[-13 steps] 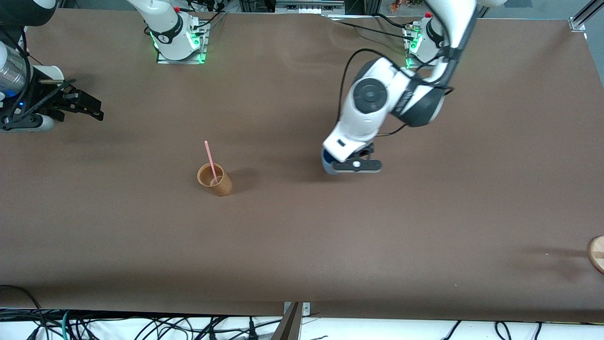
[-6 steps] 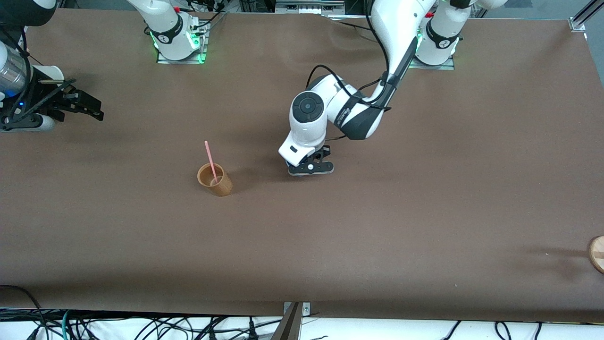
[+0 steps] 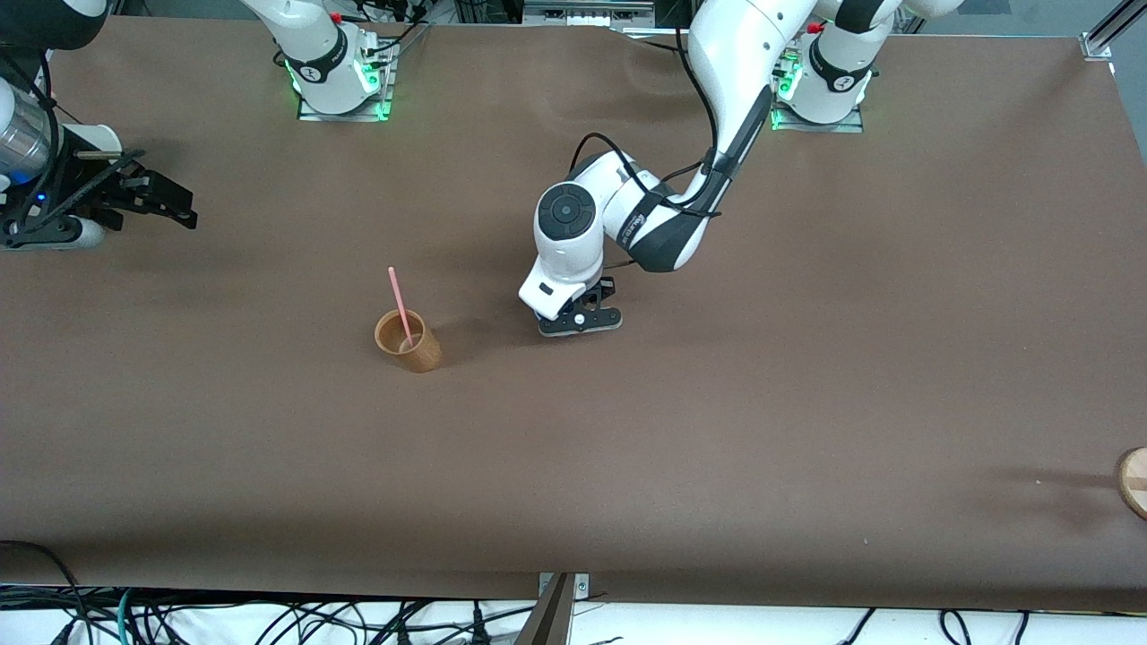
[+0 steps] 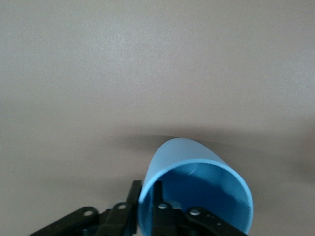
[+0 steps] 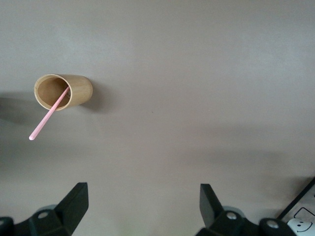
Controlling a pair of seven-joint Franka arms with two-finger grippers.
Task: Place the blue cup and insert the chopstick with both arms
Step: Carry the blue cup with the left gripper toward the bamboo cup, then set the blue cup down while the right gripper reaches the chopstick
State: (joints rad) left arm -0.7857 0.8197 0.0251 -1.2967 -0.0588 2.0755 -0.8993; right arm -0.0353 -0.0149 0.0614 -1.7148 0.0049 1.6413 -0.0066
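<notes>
Blue-grey plain cup point(image 4: 197, 191) is being released at its rim by my left gripper point(image 3: 579, 321) at mid-frame, beside the tan wooden cup point(image 3: 408, 341) holding the thin pink chopstick point(image 3: 400, 305). I judge backing away comes next: let go fully, rise. My right gripper point(image 3: 143, 199) waits, upper left, fingers wide.

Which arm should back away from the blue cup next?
Left. Its end effector is opening at the blue cup's rim, low over the table beside the brown cup. The right end effector waits open, high at the table's edge.
</notes>
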